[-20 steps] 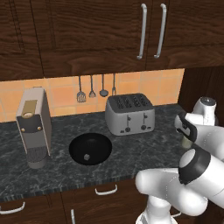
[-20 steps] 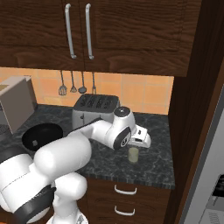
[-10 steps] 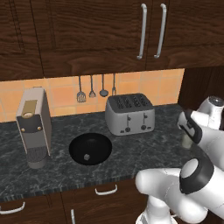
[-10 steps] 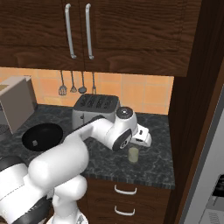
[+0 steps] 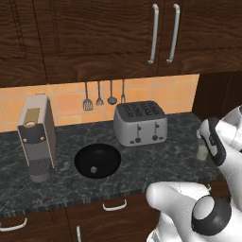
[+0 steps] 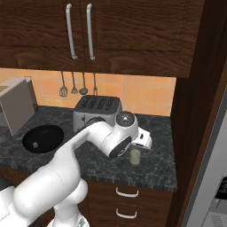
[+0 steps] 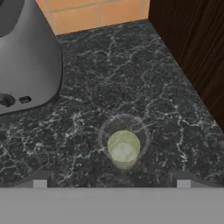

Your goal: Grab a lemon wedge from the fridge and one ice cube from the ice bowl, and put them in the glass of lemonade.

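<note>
Gripper (image 7: 111, 183) hangs wide open and empty right over the glass of lemonade (image 7: 124, 148) on the counter (image 7: 131, 78). A pale cube sits inside. Best bet: lift straight up so the fingers clear the rim.

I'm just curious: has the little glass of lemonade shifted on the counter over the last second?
No. The glass of lemonade stands in the same spot right of the toaster.

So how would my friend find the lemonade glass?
Look along the dark speckled counter to the silver toaster. Beside it, toward the tall dark wood wall, stands the glass of lemonade: a small clear tumbler with pale yellow-green drink, much shorter than the toaster.
</note>
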Controlling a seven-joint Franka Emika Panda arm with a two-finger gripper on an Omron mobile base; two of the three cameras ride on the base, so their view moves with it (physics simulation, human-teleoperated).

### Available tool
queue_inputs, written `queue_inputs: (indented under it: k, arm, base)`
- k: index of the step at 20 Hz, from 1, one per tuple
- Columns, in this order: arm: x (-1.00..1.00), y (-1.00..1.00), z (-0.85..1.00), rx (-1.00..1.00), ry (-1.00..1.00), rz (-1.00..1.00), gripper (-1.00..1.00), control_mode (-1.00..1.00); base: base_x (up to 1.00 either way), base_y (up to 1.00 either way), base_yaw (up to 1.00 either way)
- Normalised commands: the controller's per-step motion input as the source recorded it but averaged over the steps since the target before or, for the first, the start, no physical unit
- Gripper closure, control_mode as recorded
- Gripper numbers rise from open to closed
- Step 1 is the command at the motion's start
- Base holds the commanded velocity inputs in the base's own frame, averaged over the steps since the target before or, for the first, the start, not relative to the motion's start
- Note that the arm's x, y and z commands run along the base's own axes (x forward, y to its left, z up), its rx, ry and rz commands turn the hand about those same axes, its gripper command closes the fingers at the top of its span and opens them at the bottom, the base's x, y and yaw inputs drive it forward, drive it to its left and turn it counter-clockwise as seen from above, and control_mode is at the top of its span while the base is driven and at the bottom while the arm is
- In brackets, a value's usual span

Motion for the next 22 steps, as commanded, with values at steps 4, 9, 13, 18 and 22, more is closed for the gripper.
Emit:
queue_inputs:
  k: [4,9,13,18,22]
  arm:
    - [-0.22,0.92,0.64,-0.23,0.25,0.06,-1.00,-1.00]
    - [-0.33,0.76,0.22,-0.16,0.30,0.14,-1.00,-1.00]
    - [-0.36,0.65,-0.01,0.01,-0.06,0.13,-1.00,-1.00]
    - [-0.45,0.78,0.00,0.07,-0.07,0.02,-1.00,-1.00]
    - [-0.29,0.95,-0.02,0.06,-0.10,0.00,-1.00,-1.00]
  base:
    - [0.00,0.00,0.00]
    - [0.00,0.00,0.00]
    - [0.00,0.00,0.00]
    - [0.00,0.00,0.00]
    - [0.00,0.00,0.00]
